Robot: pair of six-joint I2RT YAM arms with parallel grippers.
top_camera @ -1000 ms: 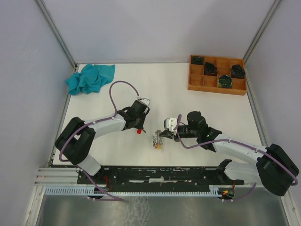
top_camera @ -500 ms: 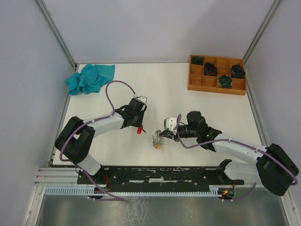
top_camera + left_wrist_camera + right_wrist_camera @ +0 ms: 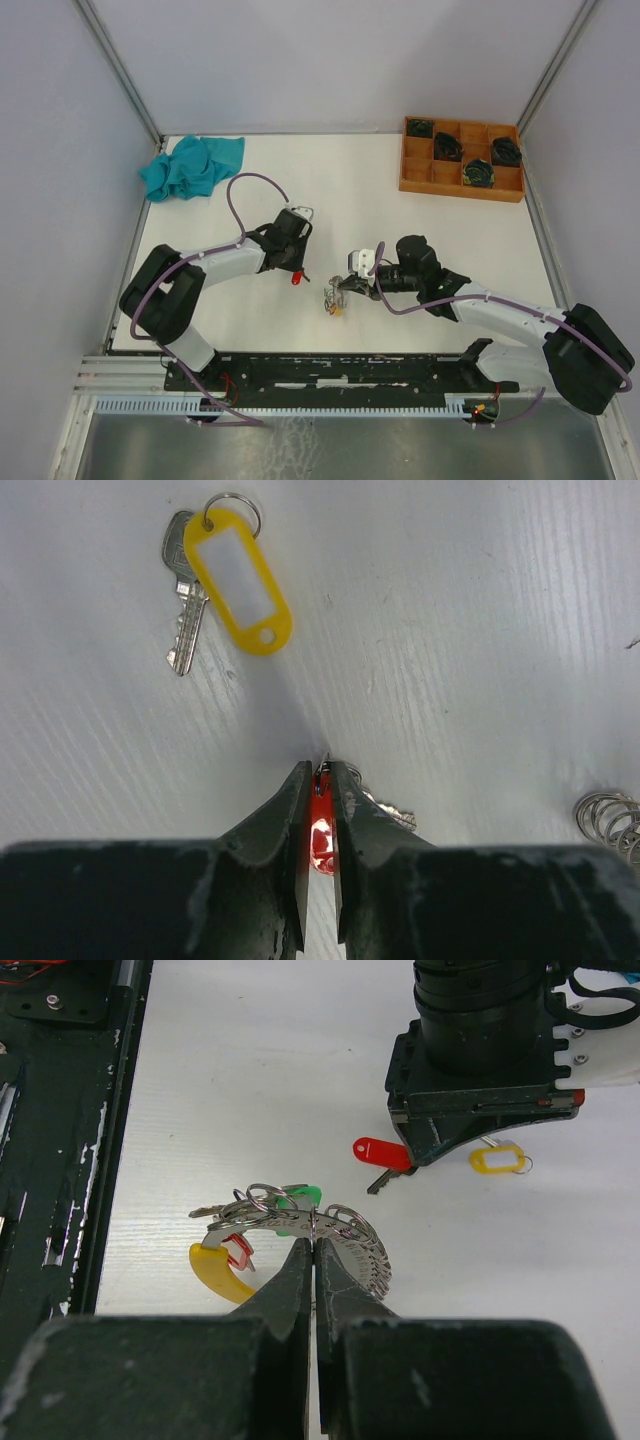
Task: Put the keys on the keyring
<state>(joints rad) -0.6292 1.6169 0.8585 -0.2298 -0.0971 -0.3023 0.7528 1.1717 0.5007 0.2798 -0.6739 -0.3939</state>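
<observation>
- Starting big: the white table (image 3: 450,250) fills the middle of the top view, with an orange tray (image 3: 404,165) of black coils (image 3: 478,174) at upper right and a teal cloth (image 3: 192,166) at upper left. Neither matters for this step.
- Left gripper (image 3: 320,780), just left of centre in the top view, is closing on the red-tagged key (image 3: 320,830). The tag lies flat on the table, its small ring between the jaws.
- Right gripper (image 3: 313,1250), just right of centre, has its jaws together, pinching a wire of the keyring (image 3: 355,1245). The ring sits low in the centre of the table, well apart from the tray.
- Green-tagged key (image 3: 300,1197) and a long yellow tag (image 3: 215,1272) sit in the bunch at the ring. Can't tell whether the green one is actually threaded.
- Pale yellow-tagged key (image 3: 240,580) lies loose at the upper left of the left wrist view.
- My take: the step in hand is getting the red key over to the ring. Holding it by the small ring lets the metal part swing, so go slow, aim its little loop at a coil end, and have the right side hold the ring dead steady. That thin wire looks easy to lose.
</observation>
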